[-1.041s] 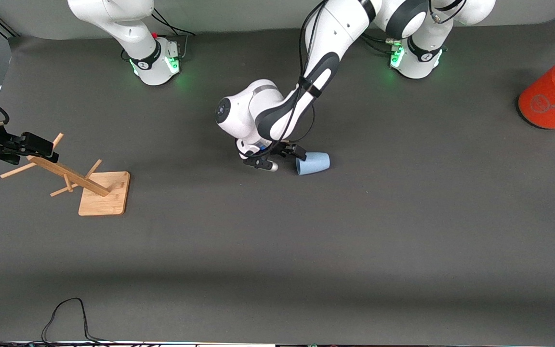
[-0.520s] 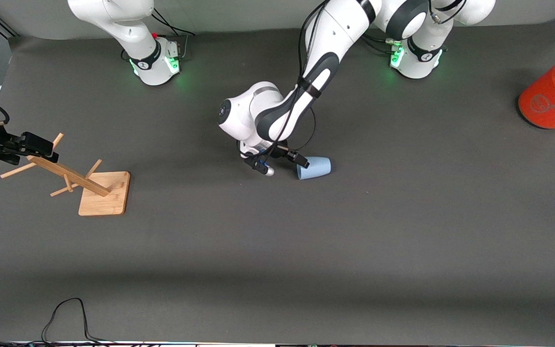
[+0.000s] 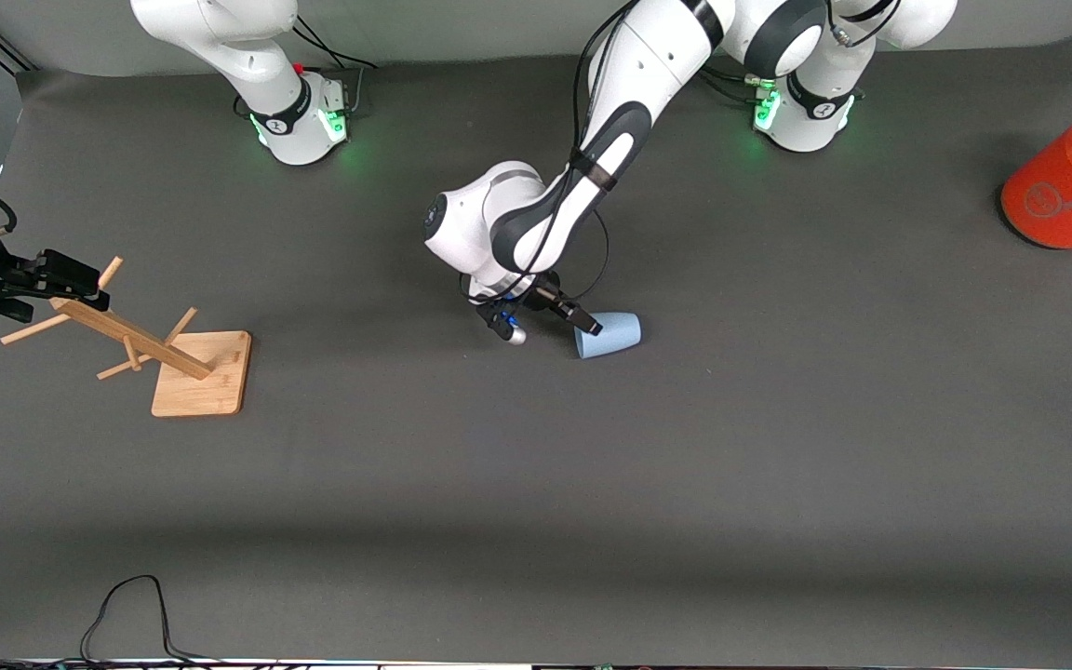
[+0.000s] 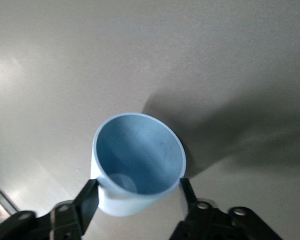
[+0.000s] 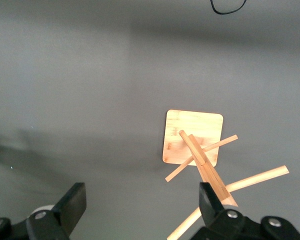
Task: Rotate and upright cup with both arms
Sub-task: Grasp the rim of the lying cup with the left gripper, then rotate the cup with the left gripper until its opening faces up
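Straddling the cup (image 4: 138, 165), left gripper (image 4: 137, 192) fingers touch its sides.

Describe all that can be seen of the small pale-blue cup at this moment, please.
The cup is a small pale-blue tumbler with no handle, smooth and matte, slightly tapered. It lies on its side on the dark table near the middle, its open mouth turned toward the left gripper. The inside looks empty. The gripper's two black fingers stand on either side of the cup at its rim, against the outer wall, closing on it. Nothing else touches it.
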Motion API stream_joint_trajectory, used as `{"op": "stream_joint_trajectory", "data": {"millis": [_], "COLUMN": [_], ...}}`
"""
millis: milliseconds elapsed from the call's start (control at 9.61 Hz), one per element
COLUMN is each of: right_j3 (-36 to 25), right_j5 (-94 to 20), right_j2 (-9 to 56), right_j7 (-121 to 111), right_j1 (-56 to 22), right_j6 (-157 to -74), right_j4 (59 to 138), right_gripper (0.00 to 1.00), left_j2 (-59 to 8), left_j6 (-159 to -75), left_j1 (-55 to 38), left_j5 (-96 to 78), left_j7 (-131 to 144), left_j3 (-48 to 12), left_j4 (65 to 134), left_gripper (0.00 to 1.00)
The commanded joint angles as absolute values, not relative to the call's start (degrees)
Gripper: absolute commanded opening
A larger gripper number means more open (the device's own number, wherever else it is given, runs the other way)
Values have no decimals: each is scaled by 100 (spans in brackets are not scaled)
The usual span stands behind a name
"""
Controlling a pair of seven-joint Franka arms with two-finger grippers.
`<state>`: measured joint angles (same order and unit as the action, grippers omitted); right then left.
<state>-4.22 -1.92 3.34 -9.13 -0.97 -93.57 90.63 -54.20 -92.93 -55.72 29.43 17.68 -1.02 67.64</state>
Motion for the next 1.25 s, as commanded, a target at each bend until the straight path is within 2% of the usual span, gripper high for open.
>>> {"op": "stream_joint_trajectory", "data": {"millis": [0,104,729,833,937,1145], "right_j3": [-448,-448,-439,-439,-439,-431], "right_j5": [-132,-132,-132,-132,-132,-132], "right_j2": [299,308,316,308,308,281], "right_j7": [-1028,-1028,-1028,-1020,-1020,-714], "right_j1": [-114,-114,-123,-123,-123,-123], "right_j6": [-9396,-9396,-9369,-9369,-9369,-9360], "right_j4": [9018,9009,9009,8983,8965,8956], "right_gripper": [100,100,100,100,100,100], "left_j2": [-5449,-5458,-5353,-5326,-5326,-5335], "left_j6": [-9325,-9325,-9150,-8993,-8861,-8772], "left_j1": [-5634,-5634,-5616,-5581,-5581,-5572], "left_j5": [3085,3120,3068,3024,2989,2665], "left_j7": [1530,1529,1099,1020,1020,1089], "left_j3": [-53,-53,-35,-35,-35,-18], "left_j4": [6855,6864,6785,6646,6462,6066], "left_gripper": [4,0,0,33,99,100]}}
